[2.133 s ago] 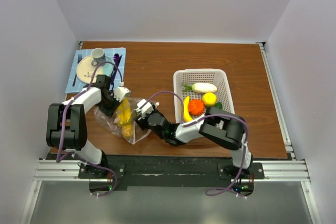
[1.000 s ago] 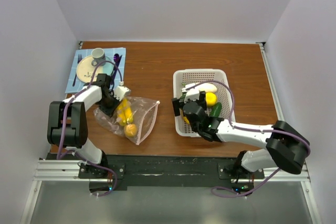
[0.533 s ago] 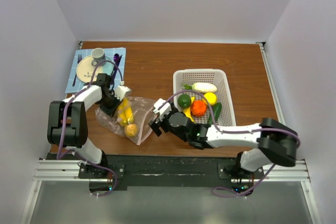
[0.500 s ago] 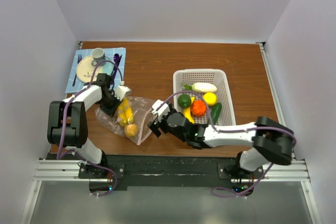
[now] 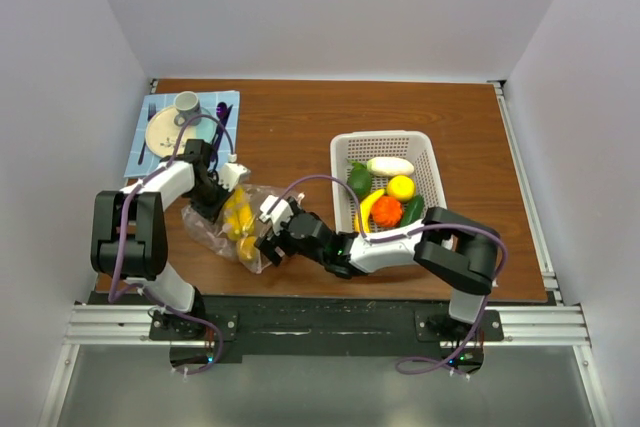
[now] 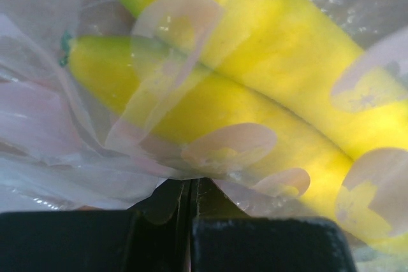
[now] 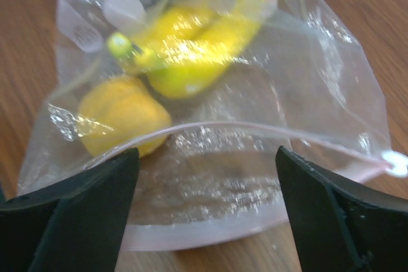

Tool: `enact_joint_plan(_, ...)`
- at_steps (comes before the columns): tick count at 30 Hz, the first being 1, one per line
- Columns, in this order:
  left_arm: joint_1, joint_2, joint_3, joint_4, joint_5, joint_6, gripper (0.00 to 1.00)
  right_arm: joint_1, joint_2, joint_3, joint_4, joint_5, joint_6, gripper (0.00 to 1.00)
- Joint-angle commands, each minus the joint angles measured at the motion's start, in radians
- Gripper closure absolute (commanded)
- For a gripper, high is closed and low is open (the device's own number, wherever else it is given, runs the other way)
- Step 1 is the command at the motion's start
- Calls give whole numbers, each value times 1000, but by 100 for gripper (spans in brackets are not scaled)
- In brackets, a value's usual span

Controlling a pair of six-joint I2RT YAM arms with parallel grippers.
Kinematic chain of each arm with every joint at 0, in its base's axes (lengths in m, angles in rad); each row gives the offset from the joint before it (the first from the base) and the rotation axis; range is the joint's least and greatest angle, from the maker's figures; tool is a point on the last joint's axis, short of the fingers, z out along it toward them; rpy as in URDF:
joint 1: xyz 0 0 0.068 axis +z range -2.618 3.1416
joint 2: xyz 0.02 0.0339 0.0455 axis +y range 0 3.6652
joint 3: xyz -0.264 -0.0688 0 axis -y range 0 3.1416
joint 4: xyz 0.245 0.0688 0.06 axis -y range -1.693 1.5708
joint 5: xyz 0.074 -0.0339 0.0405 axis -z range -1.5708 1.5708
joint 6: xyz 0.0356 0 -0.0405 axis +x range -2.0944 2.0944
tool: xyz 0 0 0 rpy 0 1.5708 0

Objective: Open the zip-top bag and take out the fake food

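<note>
Zip-top bag (image 5: 232,232): left of basket (image 5: 338,152), zipper edge parted
Fake food (image 7: 121,113): inside bag
Left end effector (image 5: 212,202): pinching bag film
Right end effector (image 5: 268,237): spread wide, empty, at bag's basket-side edge

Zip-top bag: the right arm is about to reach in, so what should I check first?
1. Mouth of zip-top bag open: ok, gaping toward the right gripper.
2. Right gripper open: ok, fingers spread wide.
3. Bag anchored by left gripper: ok, shut on the plastic.
4. Reach to round fruit: ok, just inside the mouth.
5. Bag emptied: not ok, banana also inside.
</note>
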Motion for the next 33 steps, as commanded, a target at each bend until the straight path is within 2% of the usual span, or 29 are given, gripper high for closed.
enact_joint_plan(1, -5, 35, -6, 9, 31, -26, 100, 3, 32, 40, 119, -185, 42, 1)
enact_joint_plan(7, -5, 30, -17, 11, -23, -22, 100, 3, 81, 87, 119, -448, 81, 1)
enact_joint_plan(13, -7, 42, -8, 20, -9, -49, 100, 12, 136, 144, 128, -493, 128, 1)
enact_joint_plan(18, -7, 50, -14, 43, -15, -83, 100, 60, 156, 149, 148, -378, 92, 1)
enact_joint_plan(22, -8, 50, -31, 52, -1, -98, 100, 146, 188, 176, 134, -56, -67, 1)
enact_joint_plan(27, -19, 22, -60, 6, 28, -68, 100, 158, 267, 264, 81, 147, -89, 1)
enact_joint_plan(33, -19, -8, -75, -35, 40, -19, 100, 104, 233, 207, 116, 136, 5, 2)
